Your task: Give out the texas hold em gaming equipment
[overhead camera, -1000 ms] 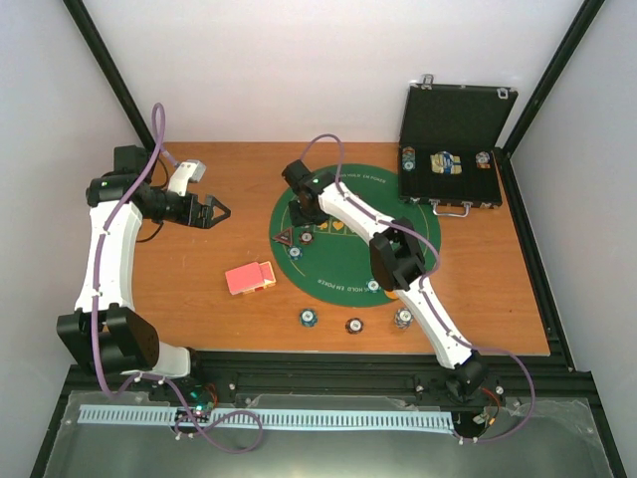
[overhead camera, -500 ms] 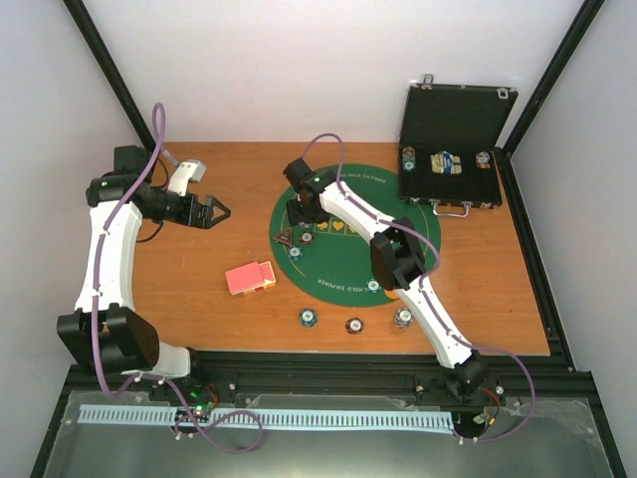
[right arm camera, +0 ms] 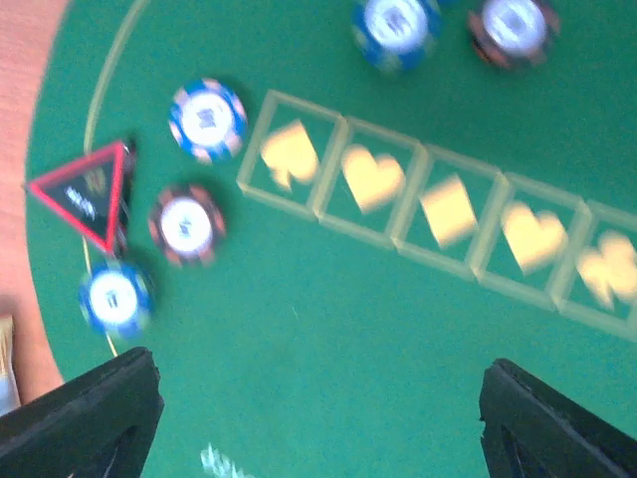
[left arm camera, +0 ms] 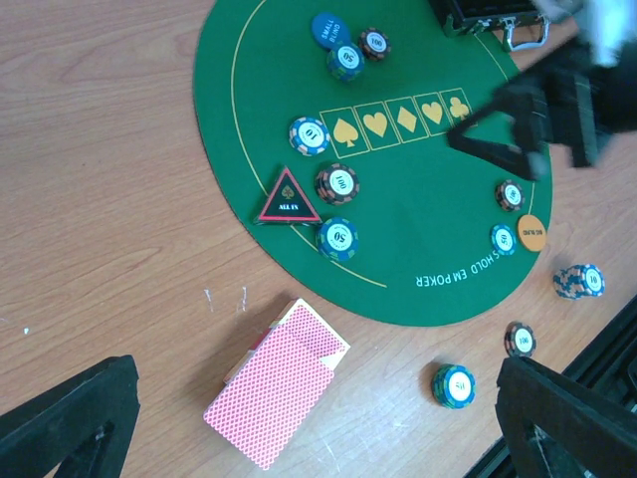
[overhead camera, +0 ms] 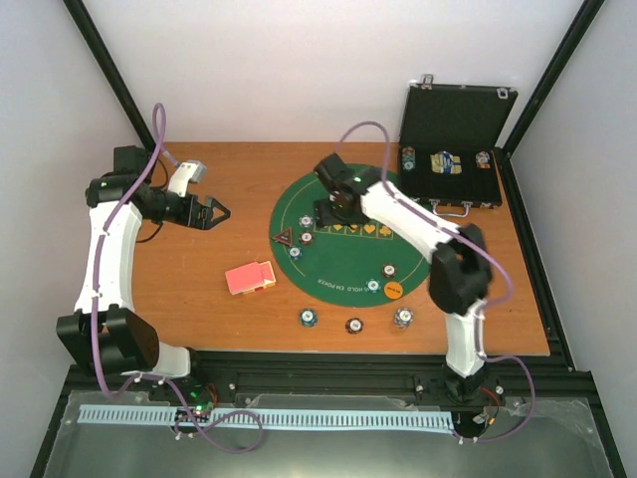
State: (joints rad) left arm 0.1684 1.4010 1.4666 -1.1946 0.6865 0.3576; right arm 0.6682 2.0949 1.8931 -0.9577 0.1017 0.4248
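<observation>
right gripper [right arm camera: 318, 398] has just let go, jaws wide and empty, seemingly leaving a chip [right arm camera: 186, 224] by the triangle [right arm camera: 85, 191]; left gripper [overhead camera: 221, 211] waits spread, empty.

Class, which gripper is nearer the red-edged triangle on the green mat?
Right. The right gripper hangs over the green mat, just past the triangle; the left gripper is off the mat, over the wooden table, farther away.
</observation>
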